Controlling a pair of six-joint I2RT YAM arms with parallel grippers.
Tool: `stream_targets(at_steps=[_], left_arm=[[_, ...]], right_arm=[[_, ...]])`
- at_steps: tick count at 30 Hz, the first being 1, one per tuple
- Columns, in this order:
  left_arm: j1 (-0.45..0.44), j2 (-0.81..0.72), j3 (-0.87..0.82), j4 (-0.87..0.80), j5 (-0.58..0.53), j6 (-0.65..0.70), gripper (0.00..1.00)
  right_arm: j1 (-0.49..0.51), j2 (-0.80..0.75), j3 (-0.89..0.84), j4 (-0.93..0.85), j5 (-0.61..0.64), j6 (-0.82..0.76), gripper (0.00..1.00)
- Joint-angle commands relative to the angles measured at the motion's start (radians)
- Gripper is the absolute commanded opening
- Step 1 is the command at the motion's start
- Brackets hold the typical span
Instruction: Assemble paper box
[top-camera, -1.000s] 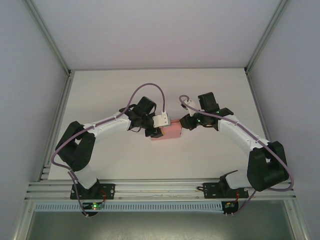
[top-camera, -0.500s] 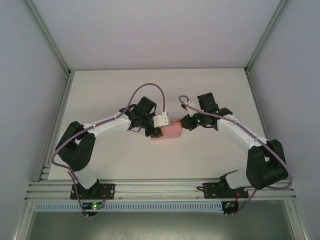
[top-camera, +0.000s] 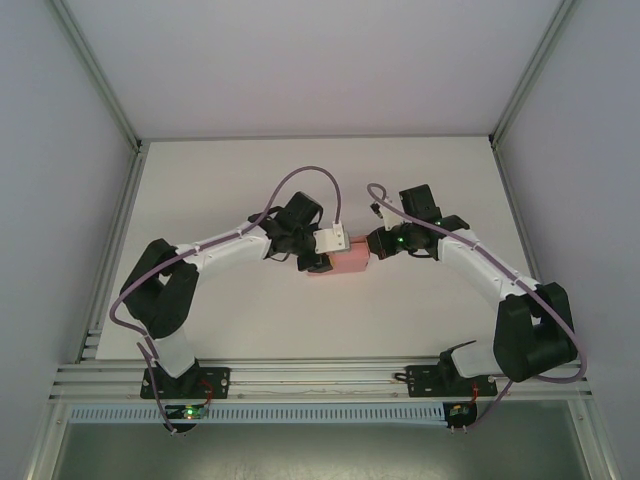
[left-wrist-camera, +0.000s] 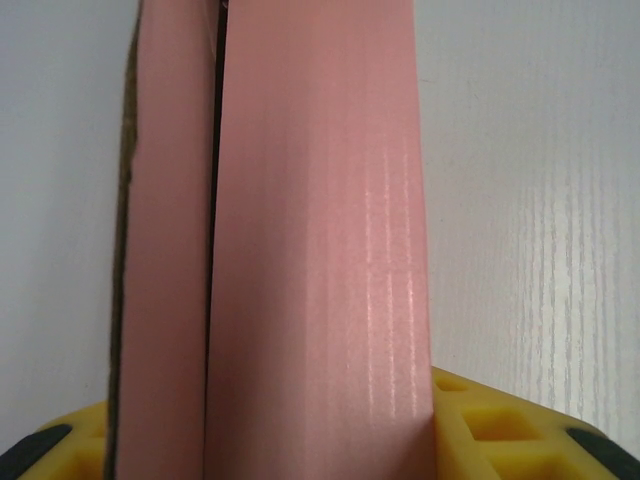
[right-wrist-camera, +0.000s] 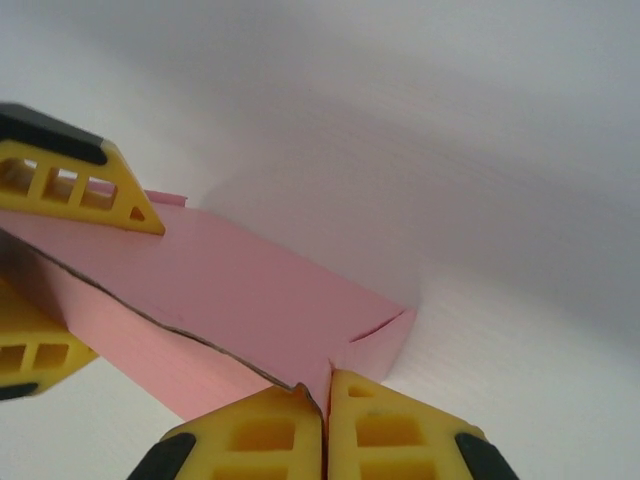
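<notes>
Paper box (top-camera: 343, 262) is mid table (top-camera: 200, 180) – our left gripper (top-camera: 318, 262) pinches its left end, right gripper (top-camera: 372, 248) pressed together at the right corner. Looks light, thin, crushable – we'd hold folded edges.

1. Reads bright and even from overhead around the paper box (top-camera: 345, 262); throws only faint, soft shadows onto the table (top-camera: 250, 310) just beside it.
2. Holds sharp focus at the paper box in the top view, free of glare; dims to flat grey on the side walls (top-camera: 60, 200) well away from it.
3. Softens the paper box at close range in the left wrist view; catches pale vertical streaks of sheen on its broad face; leaves a dark slit of shadow left of that face.
4. Lays a soft grey shadow on the table just beyond the paper box in the right wrist view; grades to darker haze above it.
</notes>
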Motion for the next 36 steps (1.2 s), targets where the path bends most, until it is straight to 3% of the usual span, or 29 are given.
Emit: stream_targets(at_steps=[1,11,17,22,31,36], left_arm=[[-0.012,0.062,-0.012,-0.117,-0.16,-0.005,0.43],[-0.016,0.073,-0.004,-0.117,-0.162,0.001,0.42],[-0.018,0.077,0.0,-0.115,-0.164,-0.001,0.42],[-0.018,0.079,-0.006,-0.104,-0.158,-0.002,0.42],[-0.017,0.115,0.027,-0.124,-0.14,-0.005,0.42],[-0.018,0.109,0.016,-0.124,-0.14,0.001,0.41]], right_arm=[[0.015,-0.045,0.06,-0.057,-0.152,0.12,0.07],[-0.026,-0.071,0.107,-0.066,-0.229,0.384,0.09],[-0.027,-0.065,0.114,-0.009,-0.214,0.512,0.09],[-0.031,-0.094,0.035,0.151,-0.238,0.654,0.09],[-0.037,-0.052,0.023,0.267,-0.367,0.744,0.1],[-0.044,-0.05,0.033,0.181,-0.333,0.632,0.1]])
